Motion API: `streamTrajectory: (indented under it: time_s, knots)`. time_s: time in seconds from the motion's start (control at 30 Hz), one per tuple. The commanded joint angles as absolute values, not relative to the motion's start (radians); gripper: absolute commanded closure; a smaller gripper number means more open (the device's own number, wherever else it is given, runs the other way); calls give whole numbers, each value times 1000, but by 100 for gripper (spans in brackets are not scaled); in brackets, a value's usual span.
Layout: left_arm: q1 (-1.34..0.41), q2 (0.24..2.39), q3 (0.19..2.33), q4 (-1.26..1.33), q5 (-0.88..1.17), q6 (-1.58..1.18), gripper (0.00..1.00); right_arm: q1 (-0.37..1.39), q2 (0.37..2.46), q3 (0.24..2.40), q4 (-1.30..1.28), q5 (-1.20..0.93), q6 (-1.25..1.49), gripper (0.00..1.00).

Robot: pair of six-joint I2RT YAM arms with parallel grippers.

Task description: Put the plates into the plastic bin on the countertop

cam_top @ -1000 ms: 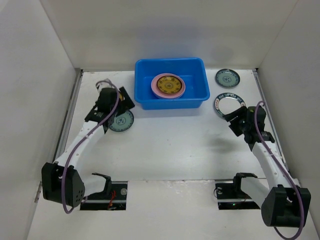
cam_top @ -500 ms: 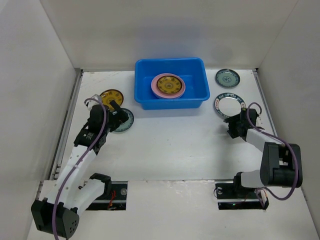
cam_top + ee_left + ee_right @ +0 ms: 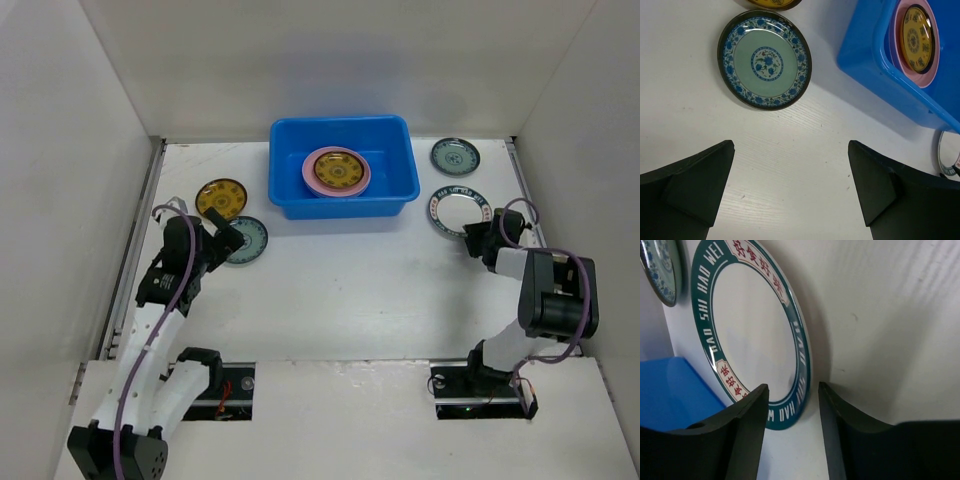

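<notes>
Crockery judged stiff, slick and chippable: pinch the teal-rimmed plate (image 3: 750, 330) at its near rim, which your half-open right gripper (image 3: 792, 388) straddles without grip; your left gripper (image 3: 791, 146) gapes empty.

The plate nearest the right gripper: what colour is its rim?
The plate has a dark teal rim with white lettering, clearest in the right wrist view.
</notes>
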State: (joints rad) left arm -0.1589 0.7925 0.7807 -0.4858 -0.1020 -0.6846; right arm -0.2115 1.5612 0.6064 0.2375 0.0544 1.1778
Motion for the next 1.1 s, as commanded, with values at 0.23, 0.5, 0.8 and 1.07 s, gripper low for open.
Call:
streamTrajectory:
  time_s: [0.23, 0.5, 0.8, 1.07]
  knots:
    - [-91, 749, 838, -540, -40, -647, 0, -220, 1665, 644, 270, 49, 1230, 100]
    - [-85, 762, 830, -523, -40, -644, 1, -188, 1262, 644, 45, 121, 1252, 100]
    - [-84, 753, 802, -535, -51, -663, 2, 13, 1099, 1019, -196, 322, 1154, 100]
    - [-76, 692, 749, -560, -48, -715, 2, 194, 1559, 1520, -265, 71, 965, 100]
